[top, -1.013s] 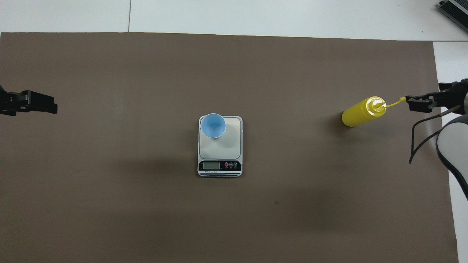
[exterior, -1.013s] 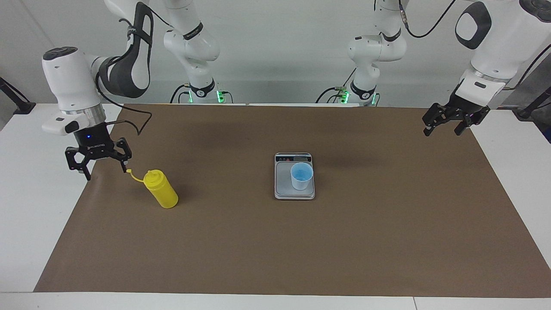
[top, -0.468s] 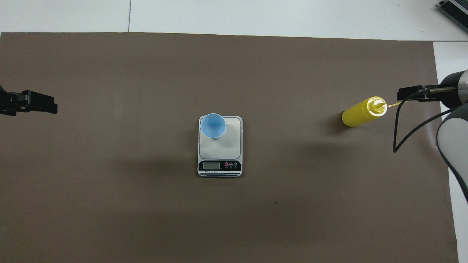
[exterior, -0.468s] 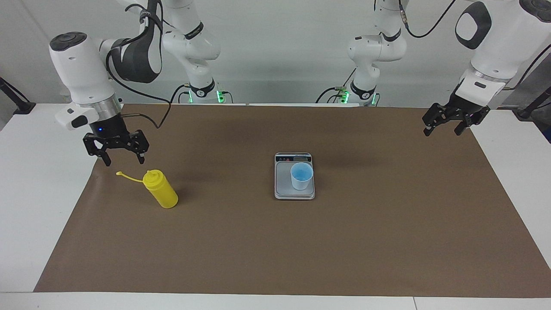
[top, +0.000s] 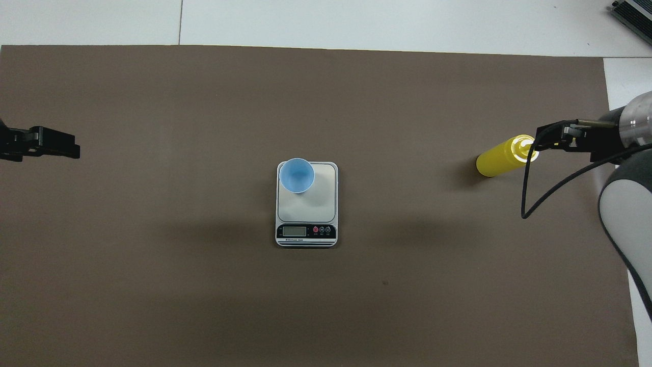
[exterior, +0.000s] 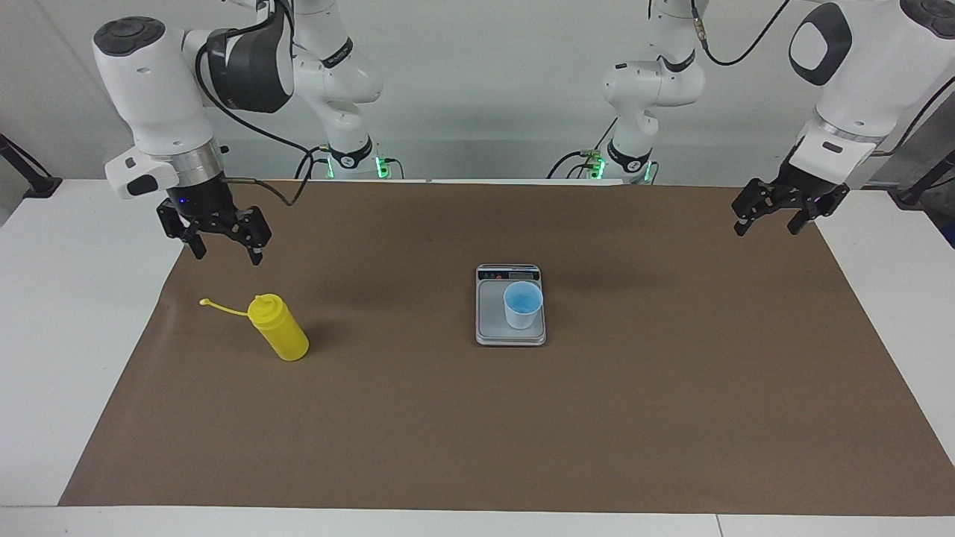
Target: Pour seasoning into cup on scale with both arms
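Seasoning bottle [exterior: 278,338]: we are seeing a smooth yellow plastic cylinder standing on the brown mat [exterior: 477,418] toward the right arm's end of the table, its thin cap strap [exterior: 222,306] sticking out sideways from the nozzle.
Cup [exterior: 522,304]: we are looking at a small tapered cup of translucent light blue plastic, upright on the scale, at the corner farthest from the display.
Scale [exterior: 492,324]: a flat silver-grey rectangle is sitting mid-mat, its dark display strip on the edge nearer the robots.
Right gripper [exterior: 222,248]: it is hanging raised over the mat just beside the bottle (not touching it), black fingers spread apart and pointing down, empty.
Left gripper [exterior: 768,222]: it is waiting raised over the mat's edge at the left arm's end, fingers parted, holding nothing.
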### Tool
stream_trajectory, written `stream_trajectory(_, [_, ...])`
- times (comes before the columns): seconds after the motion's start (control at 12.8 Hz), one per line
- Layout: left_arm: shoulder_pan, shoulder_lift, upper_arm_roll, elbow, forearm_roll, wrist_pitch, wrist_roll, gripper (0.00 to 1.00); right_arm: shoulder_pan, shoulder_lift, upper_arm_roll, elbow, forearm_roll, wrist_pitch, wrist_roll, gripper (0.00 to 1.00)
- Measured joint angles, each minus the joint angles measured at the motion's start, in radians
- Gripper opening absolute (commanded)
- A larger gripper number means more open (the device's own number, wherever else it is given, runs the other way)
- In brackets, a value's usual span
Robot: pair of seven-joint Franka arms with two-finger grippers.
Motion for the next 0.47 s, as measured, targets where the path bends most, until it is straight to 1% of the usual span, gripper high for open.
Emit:
stream_trajectory(0.23, [0.000,0.000,0.000,0.000,0.000,0.000,0.000,1.00,0.000,-0.027,0.016,0.000,0.030,-0.049,0.020,1.00])
stream_trajectory(0.47, [0.000,0.000,0.000,0.000,0.000,0.000,0.000,1.00,0.000,-0.052,0.018,0.000,0.032,-0.084,0.020,1.00])
